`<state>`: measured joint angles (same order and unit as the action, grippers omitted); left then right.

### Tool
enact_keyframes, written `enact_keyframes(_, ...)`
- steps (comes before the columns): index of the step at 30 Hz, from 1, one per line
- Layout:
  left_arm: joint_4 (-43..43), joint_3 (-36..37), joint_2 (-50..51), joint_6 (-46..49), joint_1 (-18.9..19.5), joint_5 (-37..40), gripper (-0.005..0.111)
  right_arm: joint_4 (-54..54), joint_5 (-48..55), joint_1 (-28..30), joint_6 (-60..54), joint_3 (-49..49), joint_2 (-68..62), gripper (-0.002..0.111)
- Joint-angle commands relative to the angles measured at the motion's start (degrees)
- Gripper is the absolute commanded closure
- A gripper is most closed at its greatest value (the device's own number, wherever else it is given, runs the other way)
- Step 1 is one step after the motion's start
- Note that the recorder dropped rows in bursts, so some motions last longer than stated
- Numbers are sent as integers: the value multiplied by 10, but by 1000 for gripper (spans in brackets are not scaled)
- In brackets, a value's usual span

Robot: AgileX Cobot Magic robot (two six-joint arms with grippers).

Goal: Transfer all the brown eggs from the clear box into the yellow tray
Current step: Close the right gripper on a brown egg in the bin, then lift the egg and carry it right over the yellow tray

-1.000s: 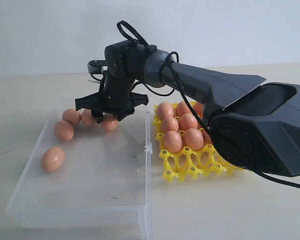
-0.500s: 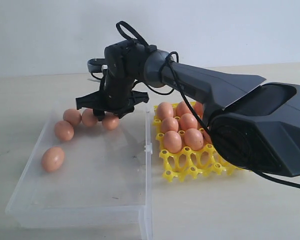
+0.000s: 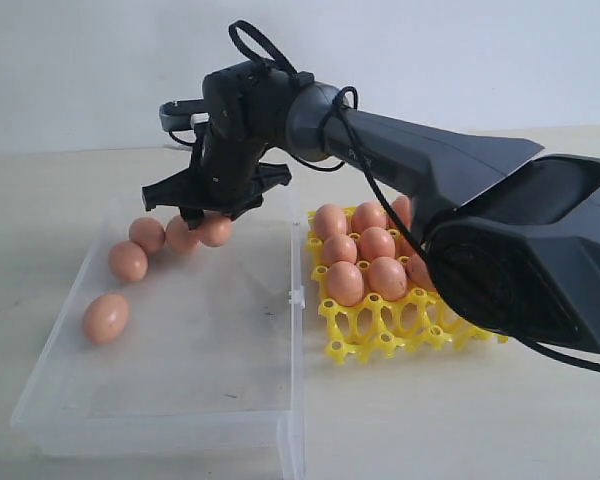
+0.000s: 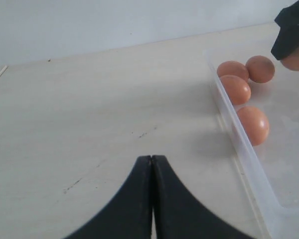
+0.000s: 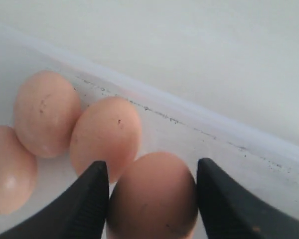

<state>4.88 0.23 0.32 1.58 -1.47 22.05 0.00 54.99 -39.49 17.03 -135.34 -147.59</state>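
Exterior: your right gripper point(image 3: 212, 215) grasps one egg point(image 3: 218, 231) upper left, near the box's point(image 3: 200, 360) far wall; open floor lies below it, and the tray point(image 3: 370, 335) sits right of centre.
Left wrist: your left gripper point(image 4: 152, 167) is pressed closed on nothing, outside the box wall.
Right wrist: fingers point(image 5: 87, 204) clamp that egg, with other eggs point(image 5: 105, 134) close beside.

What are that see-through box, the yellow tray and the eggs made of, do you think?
The clear box looks like thin colourless plastic: glossy, and the table shows through it. The yellow tray seems to be moulded plastic, bright and shiny, with openwork cups. The brown eggs have a smooth, mostly matt shell with fine dark specks; real or dummy, the pictures cannot say.
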Motion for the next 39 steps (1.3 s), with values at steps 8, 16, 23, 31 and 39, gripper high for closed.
enact_keyframes(8, -3, -2, -3, -2, -3, -4, 107, -4, -83, -43, -40, 62, 63, 108)
enact_keyframes(16, -3, -2, -3, -2, -3, -4, 107, -5, -254, -75, -40, 277, 168, 108)
enact_keyframes(23, -3, -2, -3, -2, -3, -4, 107, 0, -474, -77, -75, 555, 331, 108)
enact_keyframes(31, -3, -2, -3, -2, -3, -4, 107, 285, -727, -73, -415, 823, 514, 108)
enact_keyframes(39, -3, -2, -3, -2, -3, -4, 107, 328, -805, 16, -439, 987, 639, 108)
